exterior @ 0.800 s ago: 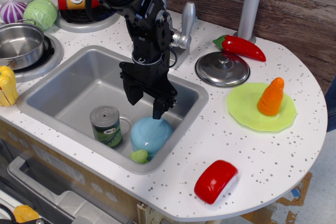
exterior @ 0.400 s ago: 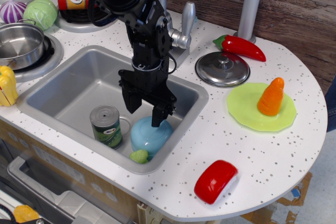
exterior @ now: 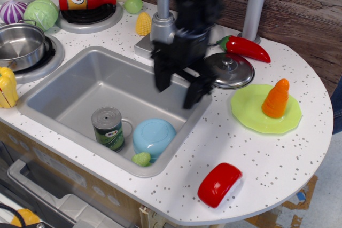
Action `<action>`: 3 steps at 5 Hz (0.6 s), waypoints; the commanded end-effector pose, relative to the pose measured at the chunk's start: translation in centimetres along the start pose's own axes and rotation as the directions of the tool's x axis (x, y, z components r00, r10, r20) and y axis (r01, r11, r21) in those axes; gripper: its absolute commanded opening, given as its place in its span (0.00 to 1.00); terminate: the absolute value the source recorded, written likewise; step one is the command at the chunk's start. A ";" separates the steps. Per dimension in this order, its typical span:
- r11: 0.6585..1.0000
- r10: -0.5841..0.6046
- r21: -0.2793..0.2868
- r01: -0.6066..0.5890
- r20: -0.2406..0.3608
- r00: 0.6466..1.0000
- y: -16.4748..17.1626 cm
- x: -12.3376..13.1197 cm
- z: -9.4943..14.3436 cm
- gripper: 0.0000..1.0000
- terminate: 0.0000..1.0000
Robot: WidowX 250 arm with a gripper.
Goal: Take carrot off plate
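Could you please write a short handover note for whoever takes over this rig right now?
Gripper: open, empty, motion-blurred, above the sink's right edge, beside the steel lid.
Carrot: upright on the right half of the plate.
Plate: on the counter, right of the sink.
Done: nothing; the carrot is untouched.
Left: reach right to the carrot, grip it, lift it, and set it on the counter off the plate.

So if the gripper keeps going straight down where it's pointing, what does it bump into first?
Probably the sink, near its right wall. The gripper hangs open, fingers pointing down, empty. Depth is hard to judge, so it might catch the sink's rim instead.
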State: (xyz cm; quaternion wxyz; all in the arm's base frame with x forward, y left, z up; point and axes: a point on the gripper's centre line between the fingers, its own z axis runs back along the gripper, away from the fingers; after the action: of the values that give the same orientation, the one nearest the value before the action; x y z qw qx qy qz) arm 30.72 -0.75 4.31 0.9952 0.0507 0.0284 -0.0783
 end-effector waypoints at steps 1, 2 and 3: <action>1.000 -0.012 0.000 0.012 0.096 0.995 -2.7 2.9 5.0 1.00 0.00; 0.999 -0.017 -0.047 0.024 0.151 0.988 -4.8 4.8 5.7 1.00 0.00; 0.999 -0.022 -0.040 0.030 0.190 0.982 -7.3 6.5 6.4 1.00 0.00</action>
State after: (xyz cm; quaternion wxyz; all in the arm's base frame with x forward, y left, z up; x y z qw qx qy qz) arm 36.04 -10.73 7.60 0.9919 0.0321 -0.0444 -0.1149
